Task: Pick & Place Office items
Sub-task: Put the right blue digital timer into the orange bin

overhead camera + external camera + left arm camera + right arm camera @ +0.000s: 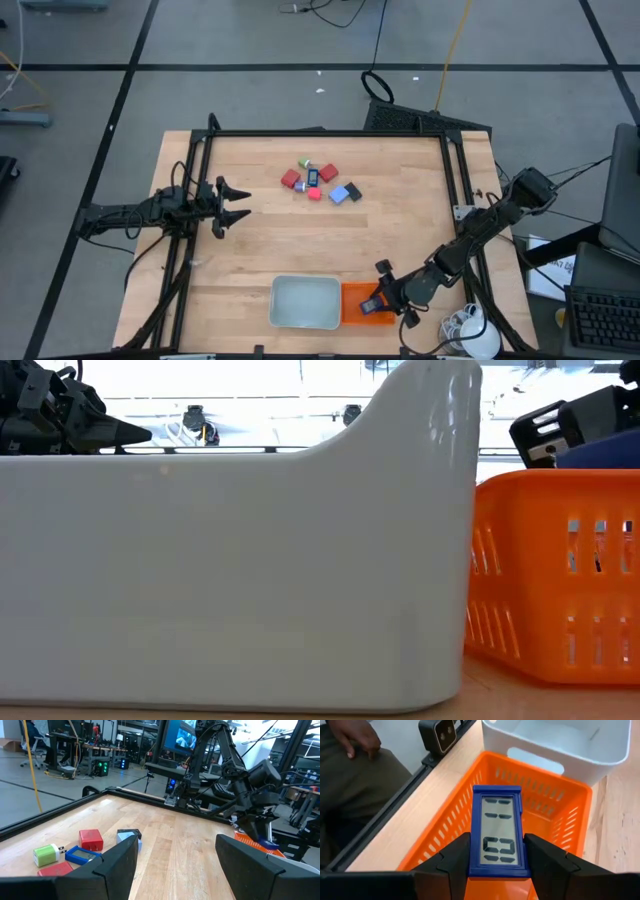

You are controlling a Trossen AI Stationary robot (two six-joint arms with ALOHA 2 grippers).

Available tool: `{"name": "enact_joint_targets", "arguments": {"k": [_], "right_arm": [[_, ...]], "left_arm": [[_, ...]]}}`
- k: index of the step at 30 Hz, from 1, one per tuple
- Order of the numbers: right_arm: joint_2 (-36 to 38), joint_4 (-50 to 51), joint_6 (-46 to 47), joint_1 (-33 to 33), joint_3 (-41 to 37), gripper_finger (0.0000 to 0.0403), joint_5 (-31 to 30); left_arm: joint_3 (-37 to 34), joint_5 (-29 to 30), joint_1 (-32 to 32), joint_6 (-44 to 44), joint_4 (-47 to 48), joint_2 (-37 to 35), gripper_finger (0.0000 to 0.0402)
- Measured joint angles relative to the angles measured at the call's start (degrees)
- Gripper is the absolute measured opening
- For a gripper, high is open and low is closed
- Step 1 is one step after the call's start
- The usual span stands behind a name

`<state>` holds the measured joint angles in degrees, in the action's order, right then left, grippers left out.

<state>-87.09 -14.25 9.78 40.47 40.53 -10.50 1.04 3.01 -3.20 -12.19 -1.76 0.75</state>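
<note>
Your two arms are dark, slim and jointed, with black cables trailing along them. The left gripper ends in two pointed black fingers, broad and matte with bevelled edges. The right gripper has the same angular black fingers.

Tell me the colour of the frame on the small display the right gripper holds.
Blue, around a grey screen; the display shows best in the right wrist view.

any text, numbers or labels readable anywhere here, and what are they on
Blue timer held in the right claw over the orange basket: its screen shows segment marks, no clear digits.
Screen in the room behind: picture only, too blurred to read.
Nothing readable on the loose office items.
</note>
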Motion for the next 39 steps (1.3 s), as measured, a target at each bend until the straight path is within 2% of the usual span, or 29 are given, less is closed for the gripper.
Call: {"name": "enact_joint_targets", "arguments": {"k": [11,20,39], "right_arm": [[-0.09,-0.58,0.0,0.0,-0.02,0.0164,0.0],[-4.64,-6.88,-1.48,-0.02,-0.04,0.0164,0.05],[-4.98,-3.1,1.09,-0.63,-0.04,0.0164,0.26]], "left_arm": [[0.0,-0.02,0.01,-0.01,0.0,-0.01,0.0271],[0.0,-0.02,0.02,0.0,0.02,0.0,0.0271],[0.0,-0.02,0.01,0.0,0.01,-0.02,0.0271]]}}
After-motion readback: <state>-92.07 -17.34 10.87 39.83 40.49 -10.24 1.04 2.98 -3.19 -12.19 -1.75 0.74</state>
